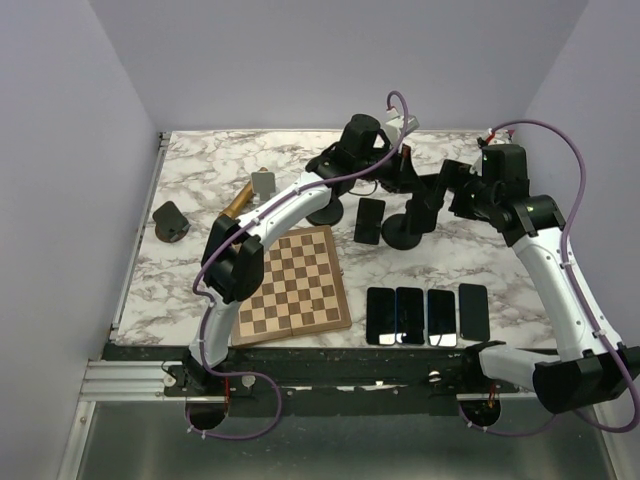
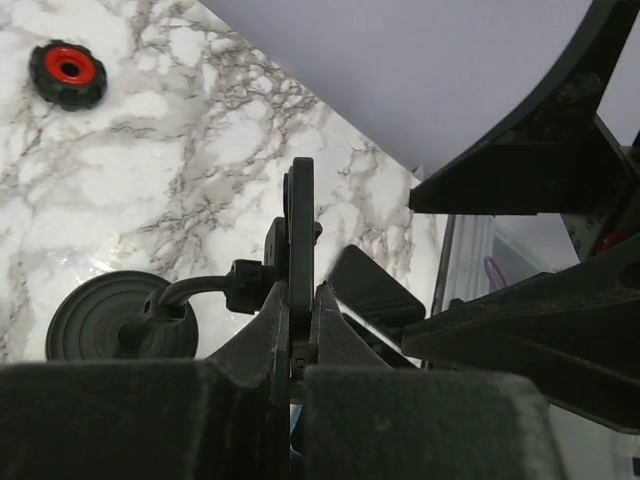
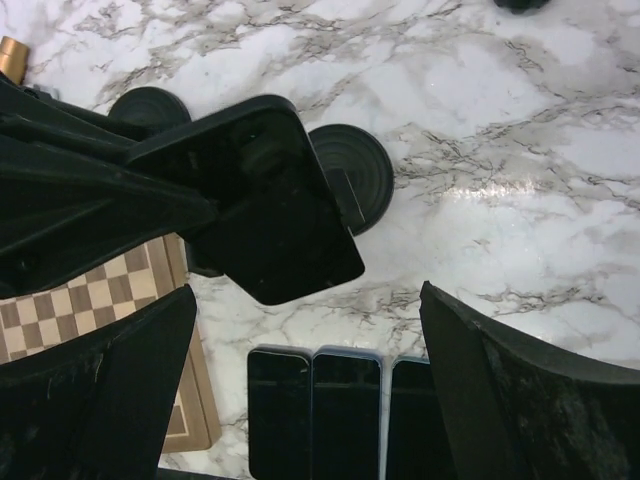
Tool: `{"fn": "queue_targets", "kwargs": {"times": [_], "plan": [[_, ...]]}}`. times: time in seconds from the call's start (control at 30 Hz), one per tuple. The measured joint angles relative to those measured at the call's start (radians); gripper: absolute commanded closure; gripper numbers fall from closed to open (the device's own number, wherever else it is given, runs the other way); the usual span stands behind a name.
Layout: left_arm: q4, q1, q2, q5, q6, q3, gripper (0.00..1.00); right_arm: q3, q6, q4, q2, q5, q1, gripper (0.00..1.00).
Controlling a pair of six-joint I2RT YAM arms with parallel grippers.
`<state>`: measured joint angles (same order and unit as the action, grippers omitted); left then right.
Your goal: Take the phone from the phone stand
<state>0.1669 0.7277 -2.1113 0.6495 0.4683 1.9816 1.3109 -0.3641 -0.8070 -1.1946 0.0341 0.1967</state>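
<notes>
Black phone (image 2: 300, 205) stands edge-on at the clamp of the phone stand (image 2: 120, 322), pinched between the closed fingers of the left gripper (image 2: 298, 325). Right gripper (image 3: 310, 390) hangs nearby over the marble table (image 3: 520, 120) – jaws spread wide, grasping nothing.

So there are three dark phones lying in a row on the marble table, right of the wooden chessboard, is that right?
Not three: four dark phones lie in a row on the marble table, right of the wooden chessboard, as the top external view shows.
</notes>
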Motion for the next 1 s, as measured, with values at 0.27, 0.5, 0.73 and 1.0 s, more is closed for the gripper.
{"fn": "queue_targets", "kwargs": {"times": [0.27,0.5,0.73,1.0], "plan": [[0.022,-0.002,0.000,0.085,0.015,0.000,0.52,-0.021,0.063,0.029,0.014,-0.040,0.000,0.00],[0.085,-0.023,0.029,0.095,0.044,0.000,0.14,-0.045,0.094,0.030,0.015,-0.053,0.000,0.00],[0.141,-0.061,0.232,0.080,0.045,-0.071,0.11,-0.056,0.127,0.068,0.012,-0.124,0.011,0.00],[0.061,-0.106,0.603,0.035,0.045,-0.410,0.02,-0.049,0.183,0.089,-0.056,-0.101,0.118,0.00]]}}
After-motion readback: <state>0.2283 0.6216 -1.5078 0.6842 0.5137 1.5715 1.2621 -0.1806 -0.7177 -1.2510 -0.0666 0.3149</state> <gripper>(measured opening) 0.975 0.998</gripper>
